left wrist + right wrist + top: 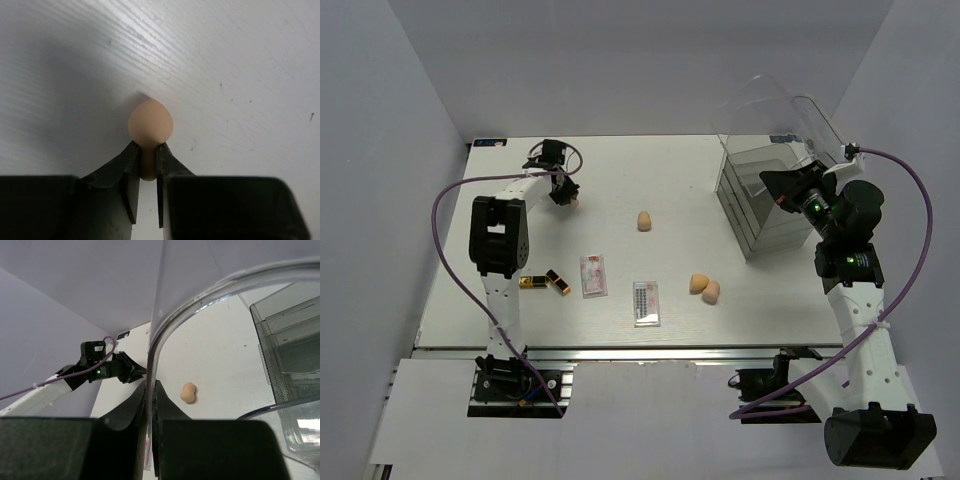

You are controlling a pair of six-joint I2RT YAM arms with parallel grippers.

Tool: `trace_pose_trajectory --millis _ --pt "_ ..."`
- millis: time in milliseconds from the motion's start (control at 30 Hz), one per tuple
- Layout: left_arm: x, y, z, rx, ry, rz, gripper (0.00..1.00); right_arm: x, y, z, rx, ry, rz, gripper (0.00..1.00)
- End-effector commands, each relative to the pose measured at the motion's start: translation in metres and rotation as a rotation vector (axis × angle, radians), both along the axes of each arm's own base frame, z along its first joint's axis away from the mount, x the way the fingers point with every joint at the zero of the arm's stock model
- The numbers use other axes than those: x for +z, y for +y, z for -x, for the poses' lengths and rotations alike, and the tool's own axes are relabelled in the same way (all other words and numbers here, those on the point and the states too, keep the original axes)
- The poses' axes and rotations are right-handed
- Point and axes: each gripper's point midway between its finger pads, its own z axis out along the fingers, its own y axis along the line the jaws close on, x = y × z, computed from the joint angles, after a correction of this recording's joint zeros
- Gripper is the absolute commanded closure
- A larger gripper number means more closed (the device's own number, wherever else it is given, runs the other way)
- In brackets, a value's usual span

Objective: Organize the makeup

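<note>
Left gripper (148,146): pinching small peach egg-shaped sponge (150,124), toward far-left white table (740,325) corner.
Right gripper (151,385): clamped on curved clear plastic lid (154,345) rim, above clear drawer box (760,215).
Open room: wide bare strip between lone middle sponge (645,221) and box.

A white table (770,310) sits in a plain booth. A pale lavender-grey back wall (640,60), left wall (370,200) and right wall (920,70) enclose it. The light is soft and even. A metal rail (650,353) edges the near side.
</note>
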Motion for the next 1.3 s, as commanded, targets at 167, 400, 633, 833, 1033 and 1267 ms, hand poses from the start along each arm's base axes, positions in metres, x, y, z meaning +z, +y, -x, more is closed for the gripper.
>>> trace_pose_trajectory --millis 167,400,633,833,1033,1267 --pt "0.087 -0.065 0.024 -0.167 -0.252 0.285 0.85 0.073 -0.003 0.014 -0.016 -0.265 0.028 1.0" --pt "0.17 -0.161 0.062 -0.397 -0.486 0.597 0.87 0.069 -0.004 0.014 -0.017 -0.256 0.032 1.0" --pt "0.224 -0.255 0.099 -0.583 -0.555 0.926 0.87 0.069 -0.004 0.017 -0.018 -0.265 0.038 1.0" --pt "0.244 -0.307 0.117 -0.673 -0.582 1.062 0.88 0.072 -0.004 0.017 -0.024 -0.268 0.03 1.0" --pt "0.251 -0.336 0.125 -0.696 -0.578 1.15 0.88 0.074 -0.005 0.02 -0.026 -0.27 0.023 1.0" --pt "0.247 -0.356 0.136 -0.697 -0.564 1.227 0.88 0.075 -0.006 0.021 -0.032 -0.274 0.022 1.0"
